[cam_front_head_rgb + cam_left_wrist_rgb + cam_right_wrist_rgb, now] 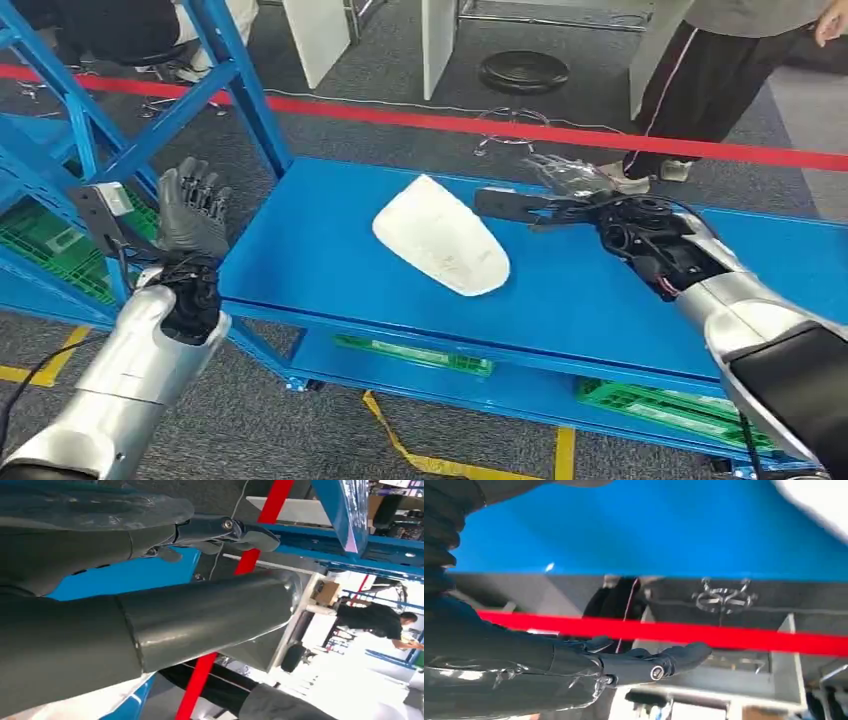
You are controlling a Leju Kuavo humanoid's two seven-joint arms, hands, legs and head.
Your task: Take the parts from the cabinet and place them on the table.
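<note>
Desk (330, 260): blue top, with a lower shelf beneath carrying green trays (660, 405).
White part (440, 235): a flat, rounded shell lying on the desk near the middle, untouched by either hand.
Left hand (192, 208): raised off the desk's left end, well apart from the white part, fingers spread and upright, holding nothing.
Right hand (570, 195): over the desk just right of the white part, fingers stretched out flat toward the far edge, holding nothing.
Blue rack (90, 140): left of the desk, behind the left hand.
Red tape (560, 130): strung above the grey floor beyond the desk.
Person (700, 90): standing past the tape, at the desk's far right.
</note>
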